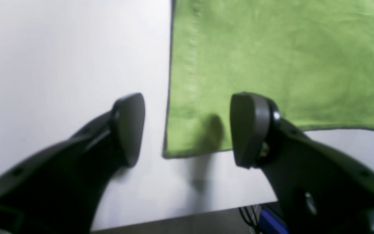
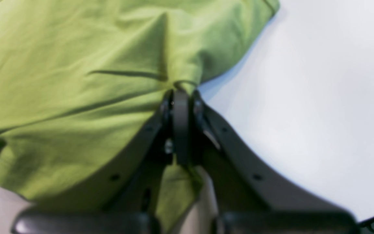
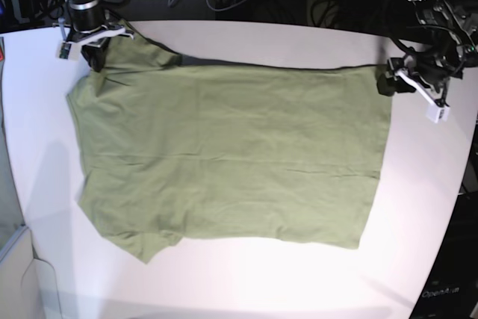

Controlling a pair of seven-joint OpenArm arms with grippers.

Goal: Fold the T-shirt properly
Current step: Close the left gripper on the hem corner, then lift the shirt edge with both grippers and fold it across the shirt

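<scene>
In the left wrist view, the left gripper (image 1: 187, 130) hangs above a white table (image 1: 60, 65) with its two dark fingers spread wide and nothing between them; one pad (image 1: 130, 128) sits over bare table and the other pad (image 1: 248, 130) over cloth. The T-shirt (image 1: 271, 65), bright green in this view, lies flat with a stitched hem along its straight edge, and one square corner of it lies in the gap between the fingers, below them. A dark strip with cables shows past the table's near edge. In the right wrist view, the right gripper (image 2: 181, 97) is pressed together on a gathered fold of the T-shirt (image 2: 76, 81), creases running out from the pinch, a little cloth poking through behind the fingers, and white table (image 2: 304, 97) to one side. In the base view, the T-shirt (image 3: 231, 147), duller olive here, is spread across the white table (image 3: 239, 282), sleeves toward the picture's left and hem toward its right. The right gripper (image 3: 95, 56) grips the cloth at the upper left, by the shoulder. The left gripper (image 3: 390, 80) sits at the hem's upper right corner. White letters reading "OpenArm" (image 3: 442, 294) show on dark equipment at the lower right edge; no print or label is readable on the shirt.
</scene>
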